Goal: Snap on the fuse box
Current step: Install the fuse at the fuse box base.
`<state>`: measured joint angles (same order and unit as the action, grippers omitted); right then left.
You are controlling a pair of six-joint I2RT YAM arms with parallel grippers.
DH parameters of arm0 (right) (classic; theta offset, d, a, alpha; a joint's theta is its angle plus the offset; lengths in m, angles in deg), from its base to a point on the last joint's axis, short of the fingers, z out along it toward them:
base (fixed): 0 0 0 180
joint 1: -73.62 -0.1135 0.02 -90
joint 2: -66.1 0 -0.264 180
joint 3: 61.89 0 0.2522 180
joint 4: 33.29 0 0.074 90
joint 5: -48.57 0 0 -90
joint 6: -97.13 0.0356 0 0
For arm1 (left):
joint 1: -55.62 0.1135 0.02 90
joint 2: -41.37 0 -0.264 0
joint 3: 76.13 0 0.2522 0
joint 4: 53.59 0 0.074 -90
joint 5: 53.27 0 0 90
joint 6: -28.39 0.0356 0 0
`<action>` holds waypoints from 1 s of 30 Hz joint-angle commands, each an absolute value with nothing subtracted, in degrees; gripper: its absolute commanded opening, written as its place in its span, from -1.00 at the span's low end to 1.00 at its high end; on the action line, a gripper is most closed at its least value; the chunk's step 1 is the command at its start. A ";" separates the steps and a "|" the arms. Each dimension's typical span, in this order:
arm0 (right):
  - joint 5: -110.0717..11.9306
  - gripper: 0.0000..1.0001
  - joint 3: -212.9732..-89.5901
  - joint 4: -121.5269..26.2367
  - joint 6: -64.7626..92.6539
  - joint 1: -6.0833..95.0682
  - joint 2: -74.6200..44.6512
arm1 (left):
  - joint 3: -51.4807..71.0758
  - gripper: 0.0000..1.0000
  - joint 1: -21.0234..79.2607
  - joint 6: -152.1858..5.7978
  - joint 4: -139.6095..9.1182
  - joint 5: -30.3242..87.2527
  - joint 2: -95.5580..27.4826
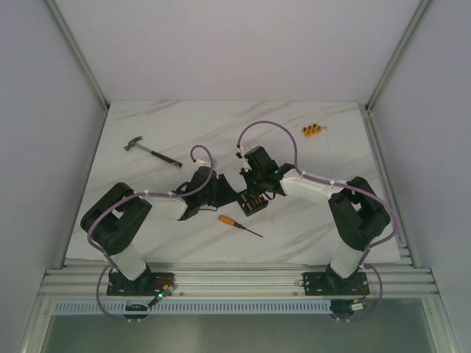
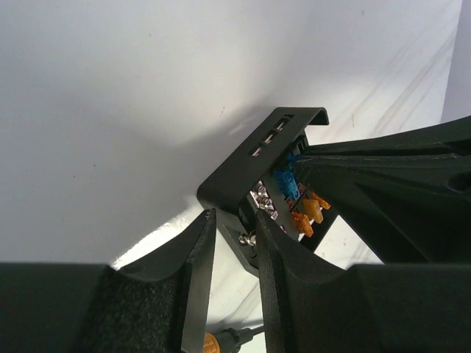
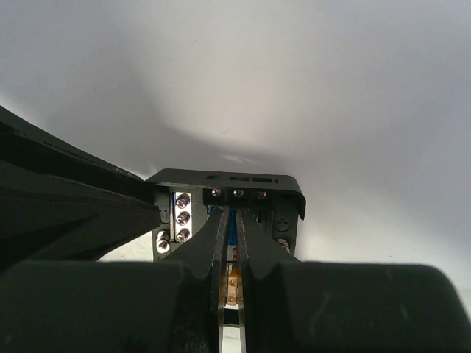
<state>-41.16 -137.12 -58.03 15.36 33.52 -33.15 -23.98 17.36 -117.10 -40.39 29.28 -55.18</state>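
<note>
Left gripper pinching the fuse box by its near edge; right gripper pressed together on a blue fuse; screwdriver near, hammer well apart

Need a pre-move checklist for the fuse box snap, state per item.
1. Box held: ok. The left gripper has a finger on each side of a fuse box wall.
2. Second arm in place: ok. The right gripper is shut, tips down in the fuse row.
3. Right tips pinching the blue fuse: cannot tell.
4. Box closed over its fuses: not ok. The orange fuses are exposed.
5. Nearby tools apart from the box: ok. The screwdriver lies just in front, not touching, and the hammer is off to the left.
</note>
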 commanded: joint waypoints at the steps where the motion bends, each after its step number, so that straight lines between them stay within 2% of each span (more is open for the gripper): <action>1: -38.12 -1.00 -133.17 -66.34 15.56 32.78 -35.91 | -22.70 -0.24 17.56 -117.69 -40.93 29.34 -56.16; 10: -36.48 -0.82 -134.38 -68.66 15.97 31.74 -34.35 | -23.16 -0.28 17.56 -118.16 -42.96 31.49 -57.03; 13: -36.34 -0.84 -134.89 -69.45 15.88 31.56 -34.80 | -23.25 -0.30 17.56 -118.30 -42.83 31.40 -57.51; 18: -35.94 -1.00 -136.31 -72.49 15.22 30.96 -37.28 | -23.42 -0.32 17.56 -118.44 -42.83 31.65 -57.63; 30: -30.53 -1.00 -137.57 -80.57 14.42 30.63 -42.80 | -23.73 -0.34 17.57 -118.31 -43.53 32.23 -57.35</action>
